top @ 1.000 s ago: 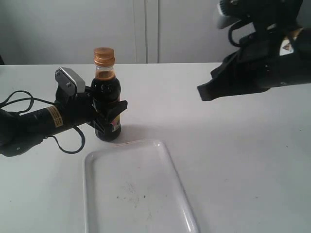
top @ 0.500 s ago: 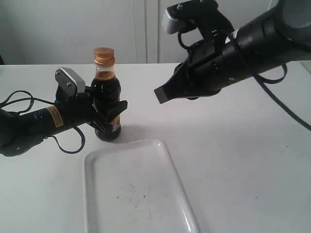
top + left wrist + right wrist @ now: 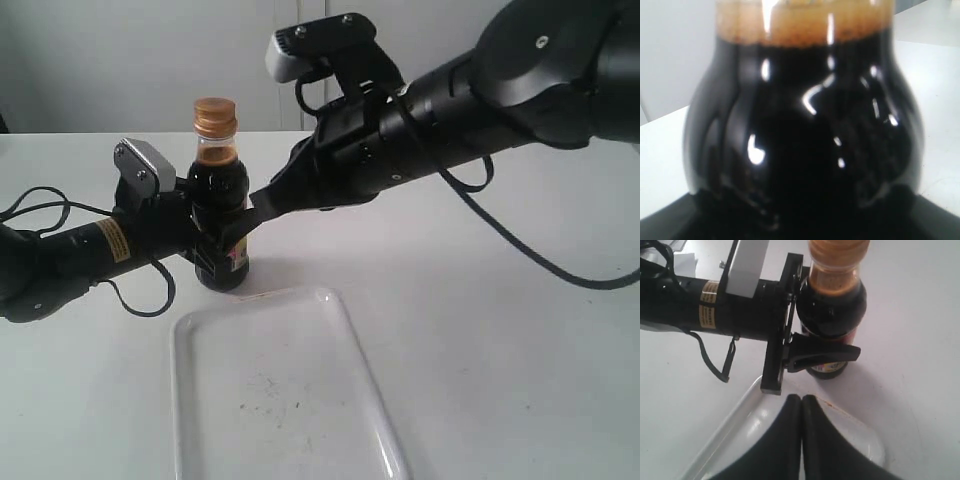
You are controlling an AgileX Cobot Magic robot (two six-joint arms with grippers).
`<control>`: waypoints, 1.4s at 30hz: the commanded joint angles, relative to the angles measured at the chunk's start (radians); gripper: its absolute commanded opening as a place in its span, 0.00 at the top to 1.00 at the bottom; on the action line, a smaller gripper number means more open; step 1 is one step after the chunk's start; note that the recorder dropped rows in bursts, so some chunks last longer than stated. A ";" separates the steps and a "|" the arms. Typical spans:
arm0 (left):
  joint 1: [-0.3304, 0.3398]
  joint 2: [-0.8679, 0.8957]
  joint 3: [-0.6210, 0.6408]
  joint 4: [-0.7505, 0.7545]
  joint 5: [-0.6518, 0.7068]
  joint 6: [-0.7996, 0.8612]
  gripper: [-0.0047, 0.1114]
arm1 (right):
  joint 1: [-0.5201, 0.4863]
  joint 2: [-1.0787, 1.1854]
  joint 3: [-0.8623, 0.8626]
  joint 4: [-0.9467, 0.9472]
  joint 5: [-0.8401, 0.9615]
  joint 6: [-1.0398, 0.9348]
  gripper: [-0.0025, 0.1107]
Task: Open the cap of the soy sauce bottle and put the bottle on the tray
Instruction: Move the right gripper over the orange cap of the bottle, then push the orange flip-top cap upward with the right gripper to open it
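The soy sauce bottle [image 3: 220, 195] stands upright on the table just behind the tray [image 3: 300, 420], its orange-brown cap [image 3: 214, 116] closed. My left gripper [image 3: 222, 235] is shut on the bottle's body, whose dark glass [image 3: 800, 130] fills the left wrist view. My right gripper [image 3: 258, 208] is shut and empty, its tip close beside the bottle's right side, above the tray's far edge. In the right wrist view the joined fingertips [image 3: 801, 399] hover over the tray [image 3: 740, 425], short of the bottle [image 3: 832, 315] and the cap [image 3: 837, 250].
The bare white table [image 3: 500, 330] extends right of the tray. The left arm's cable [image 3: 40, 205] loops on the table at far left. A pale wall with cabinet seams [image 3: 300, 60] stands behind.
The right arm has swept in from the upper right toward the left and lower, bringing its shut gripper beside the bottle. The left gripper and bottle have stayed still.
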 commanded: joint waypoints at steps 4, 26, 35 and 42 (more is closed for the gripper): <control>-0.002 0.011 0.003 0.010 0.058 0.015 0.96 | 0.040 0.050 -0.044 0.008 -0.059 -0.012 0.98; -0.002 0.011 0.003 0.010 0.058 0.015 0.96 | 0.065 0.219 -0.294 0.006 -0.120 -0.012 0.98; -0.002 0.011 0.003 0.010 0.058 0.015 0.96 | 0.065 0.224 -0.294 0.006 -0.074 -0.022 0.98; -0.002 0.011 0.003 0.010 0.058 0.017 0.96 | 0.065 0.255 -0.294 0.006 -0.104 -0.022 0.98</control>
